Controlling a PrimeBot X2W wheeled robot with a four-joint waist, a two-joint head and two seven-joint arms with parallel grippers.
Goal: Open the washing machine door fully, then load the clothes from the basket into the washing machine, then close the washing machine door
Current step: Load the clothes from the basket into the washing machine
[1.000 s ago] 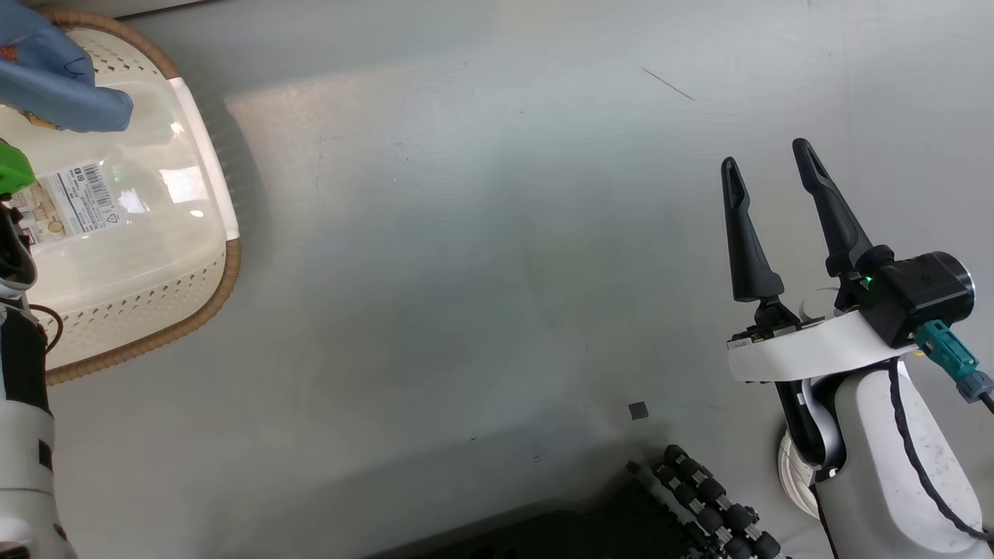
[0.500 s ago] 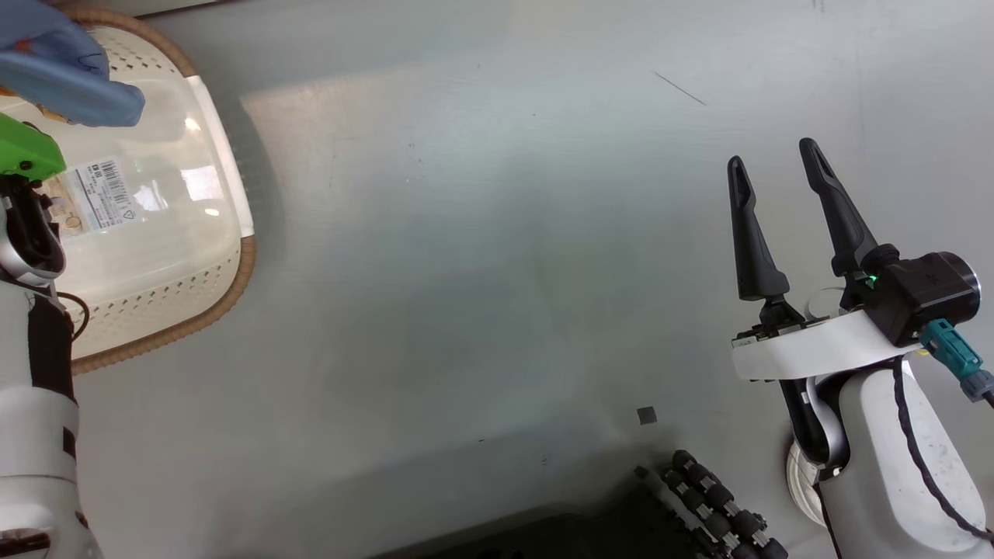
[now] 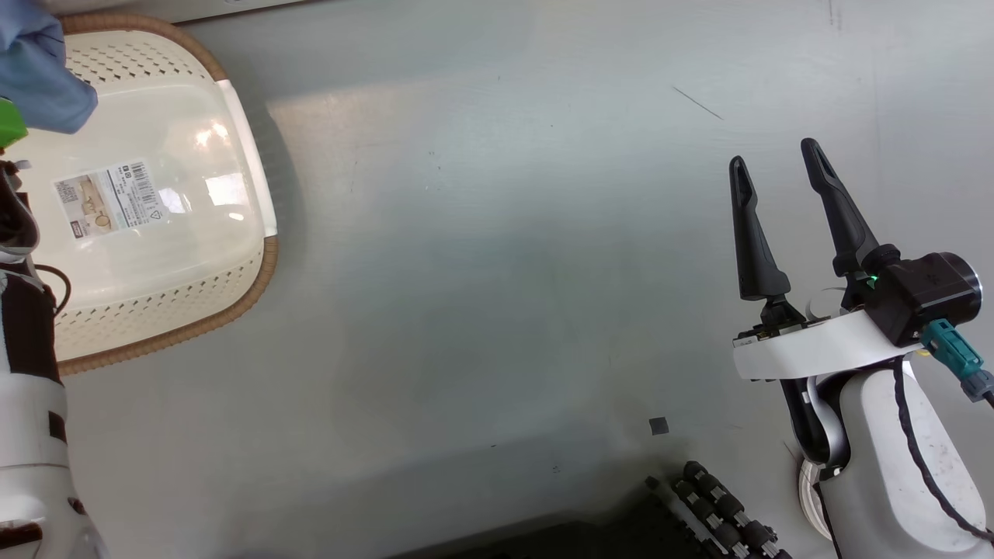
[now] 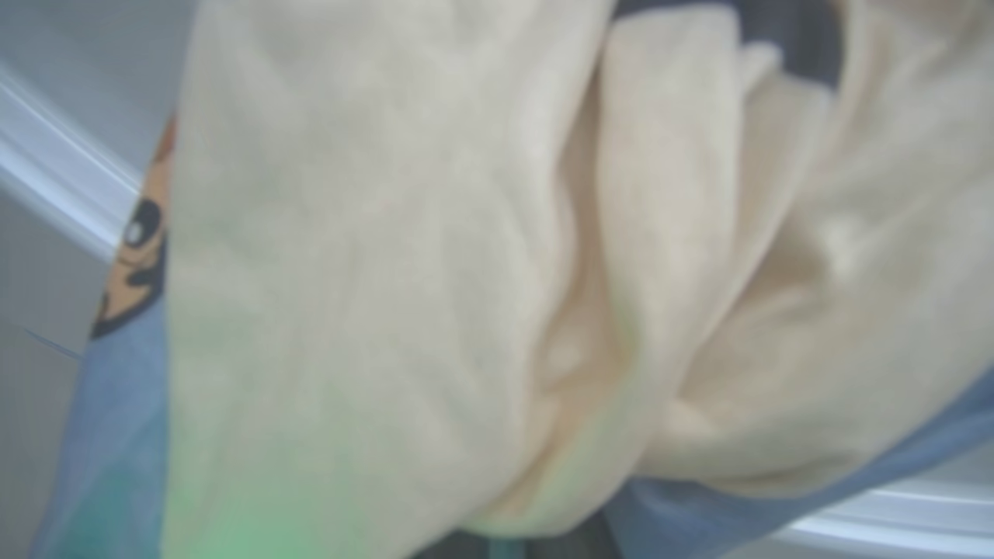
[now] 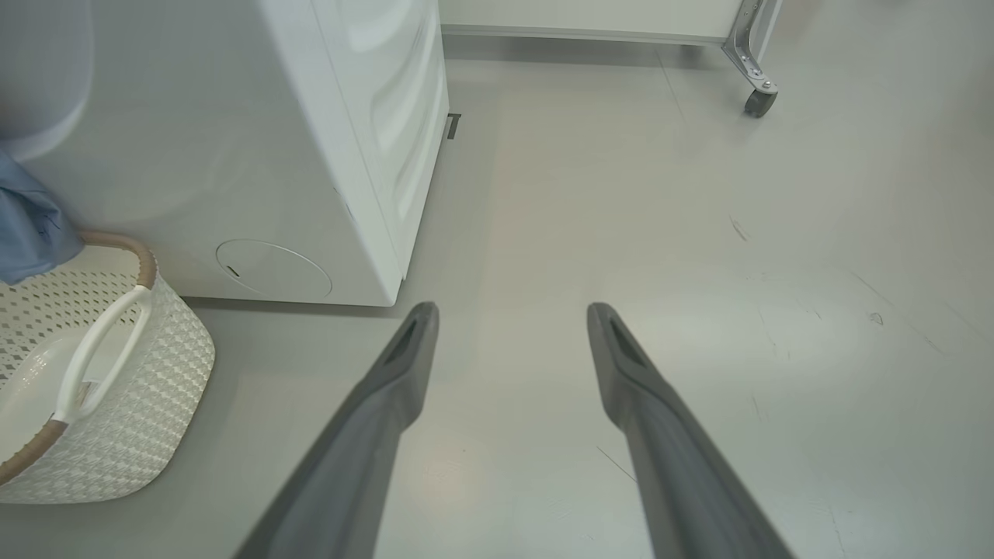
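The cream basket [image 3: 260,268] stands on the floor at the upper left of the head view, its label sticker bare on the bottom. Light blue clothes [image 3: 39,78] hang over its far left corner, beside my left gripper's green housing. Blurred cream and blue cloth with an orange bear [image 4: 388,272] presses against the left wrist camera and hides the shut fingers. My right gripper [image 3: 769,154] hovers open and holds nothing over bare floor at the right. From the right wrist, its gripper [image 5: 512,310] points past the washing machine [image 5: 365,155], the basket [image 5: 155,365] and the blue cloth [image 5: 27,225]. I cannot make out the door.
My own wheeled base [image 3: 722,505] sits at the bottom of the head view, with a small dark square [image 3: 658,425] on the grey floor near it. A castor leg [image 5: 757,97] of a white unit stands far behind the machine.
My left gripper has shut on the clothes and drawn them up and left, off the basket's bottom, baring the whole label. The head view has shifted. The right arm has kept still.
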